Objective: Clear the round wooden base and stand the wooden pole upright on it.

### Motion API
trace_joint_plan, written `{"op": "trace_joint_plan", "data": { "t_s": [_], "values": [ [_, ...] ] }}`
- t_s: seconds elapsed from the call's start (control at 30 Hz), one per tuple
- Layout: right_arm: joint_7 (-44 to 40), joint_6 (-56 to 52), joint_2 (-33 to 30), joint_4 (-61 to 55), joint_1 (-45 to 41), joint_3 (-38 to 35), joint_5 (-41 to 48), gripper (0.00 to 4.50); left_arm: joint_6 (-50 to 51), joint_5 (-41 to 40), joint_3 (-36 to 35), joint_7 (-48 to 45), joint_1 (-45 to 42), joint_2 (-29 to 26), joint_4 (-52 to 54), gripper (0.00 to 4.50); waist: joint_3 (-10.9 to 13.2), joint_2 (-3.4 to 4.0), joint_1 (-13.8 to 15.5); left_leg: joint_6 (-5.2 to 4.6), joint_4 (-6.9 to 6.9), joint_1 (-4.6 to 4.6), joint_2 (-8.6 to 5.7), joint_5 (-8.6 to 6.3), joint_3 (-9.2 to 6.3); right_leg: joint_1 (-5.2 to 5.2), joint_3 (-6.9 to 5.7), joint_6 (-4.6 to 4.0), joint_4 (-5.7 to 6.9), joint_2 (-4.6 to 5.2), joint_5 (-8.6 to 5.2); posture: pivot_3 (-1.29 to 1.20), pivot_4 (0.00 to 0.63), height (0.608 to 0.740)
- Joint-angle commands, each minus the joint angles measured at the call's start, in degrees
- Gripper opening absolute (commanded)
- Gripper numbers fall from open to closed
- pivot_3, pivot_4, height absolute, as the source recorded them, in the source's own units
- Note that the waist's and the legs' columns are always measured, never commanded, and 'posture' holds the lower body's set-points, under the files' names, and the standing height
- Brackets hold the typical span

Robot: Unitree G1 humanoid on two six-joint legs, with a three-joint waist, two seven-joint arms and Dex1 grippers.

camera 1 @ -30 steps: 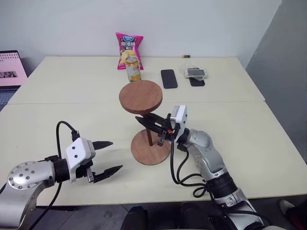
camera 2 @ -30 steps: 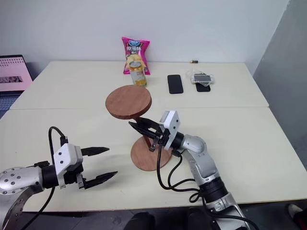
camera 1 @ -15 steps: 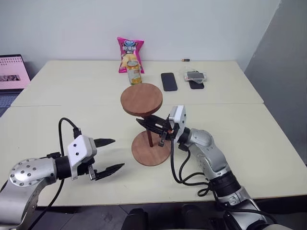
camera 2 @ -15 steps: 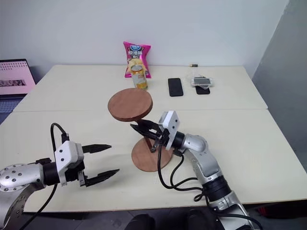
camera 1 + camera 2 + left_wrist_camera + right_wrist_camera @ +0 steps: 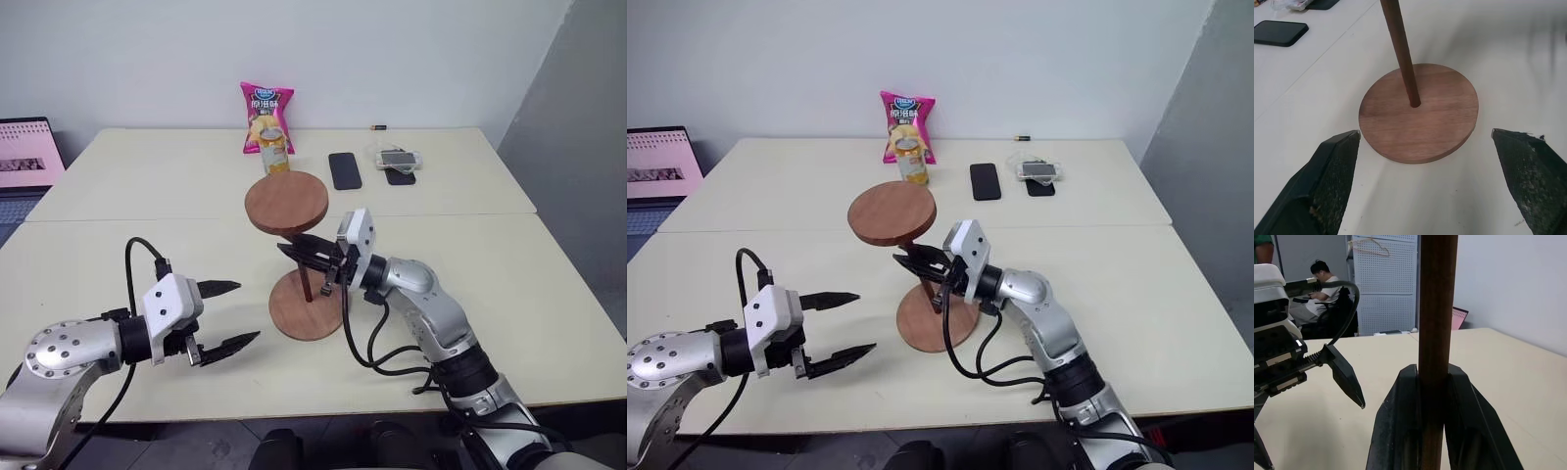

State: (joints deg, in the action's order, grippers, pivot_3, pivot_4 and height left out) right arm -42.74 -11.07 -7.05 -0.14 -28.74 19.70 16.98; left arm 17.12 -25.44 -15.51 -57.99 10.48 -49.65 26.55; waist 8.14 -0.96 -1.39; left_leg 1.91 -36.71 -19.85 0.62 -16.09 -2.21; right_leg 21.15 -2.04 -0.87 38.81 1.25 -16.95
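On the cream table [image 5: 509, 264], the flat reddish-brown round wooden base [image 5: 306, 305] bears the thin dark-brown wooden pole [image 5: 305, 282] upright in its centre hole. The right gripper [image 5: 299, 253] clenches the pole; the left gripper [image 5: 233, 313] hangs released beside the base.

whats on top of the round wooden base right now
Only the wooden pole, standing in the round wooden base at its centre hole, gripped by the right gripper. The pole's foot hides the hole.
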Motion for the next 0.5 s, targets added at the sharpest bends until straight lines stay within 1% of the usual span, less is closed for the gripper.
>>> {"op": "trace_joint_plan", "data": {
  "t_s": [0.03, 0.17, 0.23, 0.37, 0.4, 0.43, 0.5],
  "values": [
    [-0.43, -9.21, -4.90, 7.15, 4.80, 4.33, -5.27, 0.24, -0.60, -0.04, -0.53, 0.50, -0.45, 0.13, 1.24, 4.50, -0.26, 0.18, 0.01, 0.00, 0.01, 0.01, 0.00, 0.00, 0.00, 0.00, 0.00, 0.00, -0.04, 0.00, 0.00, 0.00, 0.150, 0.740],
    [-0.44, -8.39, -4.53, 5.56, 4.65, 4.24, -4.50, 0.24, -0.65, 0.03, -0.57, 0.57, -0.40, 0.14, 1.24, 4.50, -0.36, 0.26, 0.02, -0.02, 0.11, 0.05, 0.00, -0.02, 0.00, 0.02, 0.00, 0.01, -0.20, 0.00, -0.02, 0.00, 0.150, 0.740],
    [-2.85, -8.39, -5.38, 4.09, 4.73, 5.06, -3.55, 0.24, -0.69, 0.09, -0.57, 0.61, -0.46, 0.14, 1.20, 4.50, -0.35, 0.26, 0.03, -0.02, 0.15, 0.05, 0.00, -0.02, -0.01, 0.02, 0.00, 0.01, -0.23, 0.00, -0.03, 0.00, 0.150, 0.740],
    [-2.61, -10.03, -5.15, 2.37, 5.11, 4.25, -1.87, 0.24, -0.71, 0.18, -0.59, 0.75, -0.60, 0.14, 1.21, 4.50, -0.36, 0.24, 0.05, -0.02, 0.29, 0.05, 0.00, -0.02, 0.00, 0.03, -0.01, 0.02, -0.36, 0.00, -0.03, 0.00, 0.150, 0.740],
    [-2.62, -10.13, -5.12, 1.88, 5.11, 4.24, -1.62, 0.95, -0.67, 0.20, -0.58, 0.78, -0.63, 0.11, 1.24, 4.50, -0.36, 0.24, 0.05, -0.02, 0.39, 0.05, 0.00, -0.02, 0.00, 0.02, -0.01, 0.02, -0.43, 0.00, -0.03, 0.00, 0.150, 0.740],
    [-2.61, -10.27, -5.06, 1.55, 5.13, 4.19, -1.41, 0.99, -0.64, 0.21, -0.57, 0.80, -0.65, 0.09, 1.26, 4.50, -0.34, 0.06, 0.18, -0.02, 0.42, 0.04, 0.00, -0.02, 0.00, 0.01, -0.01, 0.02, -0.45, 0.00, -0.03, 0.00, 0.150, 0.740],
    [-2.91, -10.66, -4.99, 0.72, 4.98, 4.08, -1.05, 1.50, -0.52, 0.20, -0.52, 0.84, -0.83, 0.01, 1.28, 4.50, 0.22, -0.31, 0.50, -0.02, 0.65, -0.07, 0.03, -0.01, -0.07, 0.02, -0.13, 0.01, -0.70, -0.02, -0.01, 0.00, 0.150, 0.740]
  ]
}}
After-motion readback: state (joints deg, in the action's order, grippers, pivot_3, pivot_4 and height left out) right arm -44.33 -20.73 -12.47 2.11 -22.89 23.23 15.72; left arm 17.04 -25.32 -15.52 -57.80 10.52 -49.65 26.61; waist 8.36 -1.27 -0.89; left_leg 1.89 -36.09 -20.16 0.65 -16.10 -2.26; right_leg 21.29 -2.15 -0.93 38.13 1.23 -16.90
